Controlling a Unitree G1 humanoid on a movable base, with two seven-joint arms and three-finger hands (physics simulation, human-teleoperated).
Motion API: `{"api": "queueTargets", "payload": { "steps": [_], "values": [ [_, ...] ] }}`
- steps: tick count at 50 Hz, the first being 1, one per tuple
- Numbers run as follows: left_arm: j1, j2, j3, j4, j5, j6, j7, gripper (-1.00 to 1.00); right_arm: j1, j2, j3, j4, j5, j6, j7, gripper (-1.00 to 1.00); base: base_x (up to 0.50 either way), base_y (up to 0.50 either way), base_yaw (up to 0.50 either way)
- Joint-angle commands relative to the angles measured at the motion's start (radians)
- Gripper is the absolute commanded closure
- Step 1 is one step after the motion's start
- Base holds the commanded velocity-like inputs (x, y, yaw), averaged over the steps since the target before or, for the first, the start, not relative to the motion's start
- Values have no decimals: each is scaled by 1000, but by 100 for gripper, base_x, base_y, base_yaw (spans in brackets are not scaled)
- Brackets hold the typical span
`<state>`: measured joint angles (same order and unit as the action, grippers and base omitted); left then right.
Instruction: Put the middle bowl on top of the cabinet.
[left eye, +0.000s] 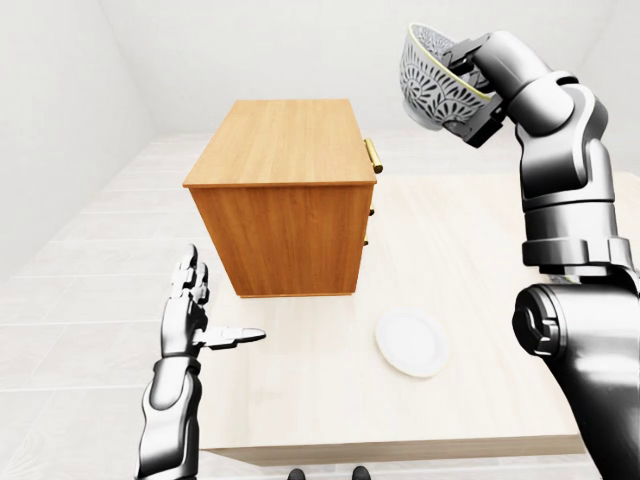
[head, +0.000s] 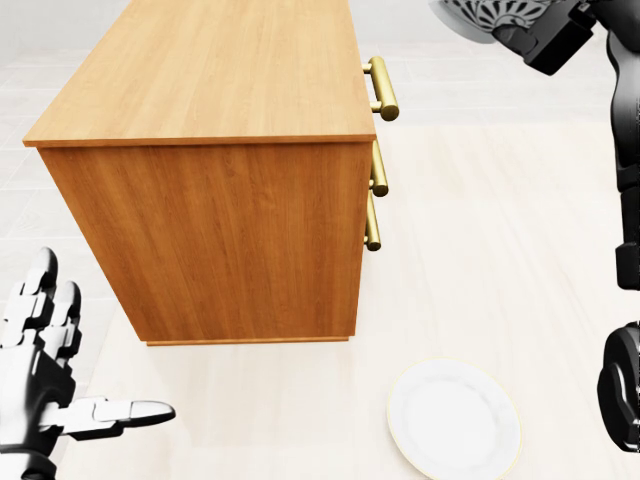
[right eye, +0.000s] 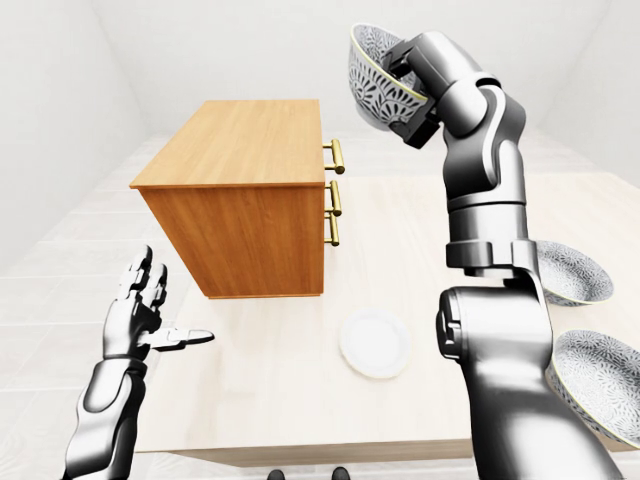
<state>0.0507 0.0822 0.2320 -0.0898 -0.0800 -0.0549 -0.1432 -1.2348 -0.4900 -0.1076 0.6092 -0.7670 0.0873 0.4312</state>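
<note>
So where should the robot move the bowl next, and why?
Probably swing the right hand leftward in the left-eye view: it holds the patterned bowl high, right of the wooden cabinet, not over its top yet.

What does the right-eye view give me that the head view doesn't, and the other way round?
Right-eye only: the whole bowl gripped in the right hand, held high to the right of the cabinet, plus a second bowl and a third bowl at the view's right edge. Head only: nothing new, just a closer look at the brass handles; the held bowl is cut off at the top edge. Both: cabinet, white plate, open left hand.
</note>
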Motion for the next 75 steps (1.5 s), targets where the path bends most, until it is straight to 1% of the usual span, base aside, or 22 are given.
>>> {"api": "queueTargets", "payload": {
  "steps": [1,5,10,14,15,17,24,28,33,36,42,46,51,54,55,60,61,65,68,69,75],
  "values": [
    [-5,8,1,22,-21,-8,-27,-100,-182,51,22,257,59,0,-105,100,0,0,0],
    [-19,12,4,57,-20,-23,-27,-100,-239,81,32,358,74,0,-159,100,0,0,0],
    [-22,16,6,56,-23,-19,-26,-100,-292,118,50,468,83,0,-213,100,0,0,0],
    [-22,18,7,48,-26,-12,-25,-100,-331,145,59,528,89,0,-236,100,0,0,0],
    [-21,17,7,49,-25,-14,-25,-100,-340,153,65,541,88,0,-240,100,0,0,0],
    [-21,17,6,53,-24,-18,-24,-100,-358,165,62,555,96,0,-249,100,0,0,0],
    [-22,21,15,49,-37,-13,-27,-100,-367,220,94,575,81,0,-273,100,0,0,0],
    [-19,20,14,58,-35,-24,-31,-100,-383,244,99,586,77,0,-277,100,0,0,0],
    [-12,22,17,51,-38,-27,-34,-100,-399,263,110,611,59,0,-297,100,0,0,0],
    [-15,27,24,46,-45,-17,-37,-100,-421,276,117,622,46,0,-305,100,0,0,0],
    [-2,23,22,21,-45,-12,-41,-100,-440,294,123,648,25,0,-327,100,0,0,0],
    [-7,29,28,17,-47,3,-42,-100,-452,305,128,657,8,0,-337,100,0,0,0],
    [8,27,26,0,-39,-1,-48,-100,-457,327,150,669,-33,0,-346,100,0,0,0],
    [16,30,25,-16,-32,9,-53,-100,-453,339,158,674,-54,0,-358,100,0,0,0],
    [21,31,23,-22,-26,9,-56,-100,-452,346,152,674,-53,0,-363,100,0,0,0],
    [38,29,18,-32,-1,-4,-64,-100,-454,355,155,678,-75,0,-366,100,0,0,0],
    [44,27,17,-32,4,-13,-67,-100,-456,359,160,682,-85,0,-371,100,0,0,0],
    [50,22,19,-33,11,-19,-75,-100,-455,361,166,687,-111,0,-377,100,0,0,0],
    [55,19,20,-32,17,-28,-80,-100,-446,364,185,693,-145,0,-374,100,0,0,0],
    [55,18,20,-30,20,-31,-81,-100,-445,369,179,693,-146,0,-373,100,0,0,0],
    [57,15,26,-23,23,-32,-88,-100,-432,387,198,699,-204,0,-387,100,0,0,0]
  ]
}}
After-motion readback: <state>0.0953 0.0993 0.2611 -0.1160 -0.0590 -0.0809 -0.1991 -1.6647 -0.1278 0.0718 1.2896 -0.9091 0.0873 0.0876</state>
